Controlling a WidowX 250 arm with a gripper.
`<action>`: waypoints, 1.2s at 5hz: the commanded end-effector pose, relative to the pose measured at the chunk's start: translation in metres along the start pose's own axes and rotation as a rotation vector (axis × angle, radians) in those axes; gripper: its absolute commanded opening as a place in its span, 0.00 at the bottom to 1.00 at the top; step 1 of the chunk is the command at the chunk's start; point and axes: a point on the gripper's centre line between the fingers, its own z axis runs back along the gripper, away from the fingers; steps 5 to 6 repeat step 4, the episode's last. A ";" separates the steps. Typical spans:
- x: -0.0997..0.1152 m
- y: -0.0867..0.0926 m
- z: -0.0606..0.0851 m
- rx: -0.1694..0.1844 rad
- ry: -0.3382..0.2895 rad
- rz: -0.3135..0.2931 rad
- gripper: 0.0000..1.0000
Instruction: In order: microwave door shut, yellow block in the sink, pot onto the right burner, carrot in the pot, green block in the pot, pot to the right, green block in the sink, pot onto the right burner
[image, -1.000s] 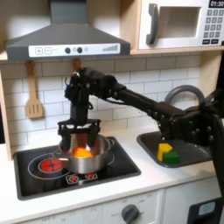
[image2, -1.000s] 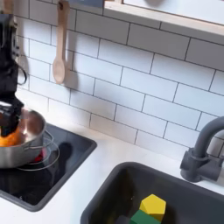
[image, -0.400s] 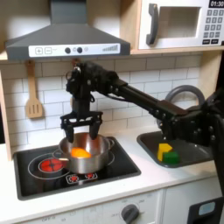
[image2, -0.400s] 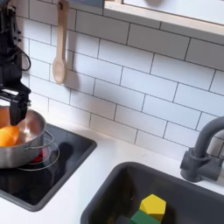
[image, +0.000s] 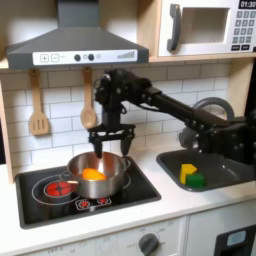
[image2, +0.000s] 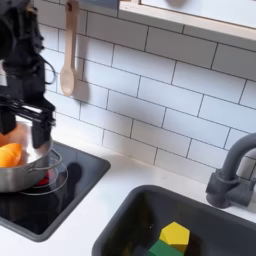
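Note:
The steel pot (image: 99, 175) (image2: 22, 165) stands on the black stovetop's right side in the first exterior view, with the orange carrot (image: 92, 174) (image2: 9, 154) lying inside it. My gripper (image: 113, 139) (image2: 28, 114) hangs open just above the pot's far right rim, holding nothing. The dark sink (image: 222, 166) (image2: 128, 219) holds the yellow block (image: 187, 171) (image2: 175, 235) and, touching it in front, the green block (image: 196, 181) (image2: 164, 248). The microwave door (image: 203, 27) at the top right of the first exterior view is shut.
A red burner (image: 61, 187) glows left of the pot in the first exterior view. A wooden spatula (image: 38, 106) and a spoon (image2: 67, 60) hang on the tiled wall. The arched faucet (image2: 230, 170) stands behind the sink. A range hood (image: 75, 40) hangs overhead.
My gripper has risen out of the pot and shifted toward the first exterior view's right, leaving the carrot in the pot. The pot and both blocks have not moved.

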 end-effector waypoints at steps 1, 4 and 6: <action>-0.003 -0.040 0.001 -0.015 0.008 -0.078 1.00; -0.005 -0.049 -0.003 -0.026 0.019 -0.094 1.00; -0.005 -0.049 -0.003 -0.026 0.019 -0.094 1.00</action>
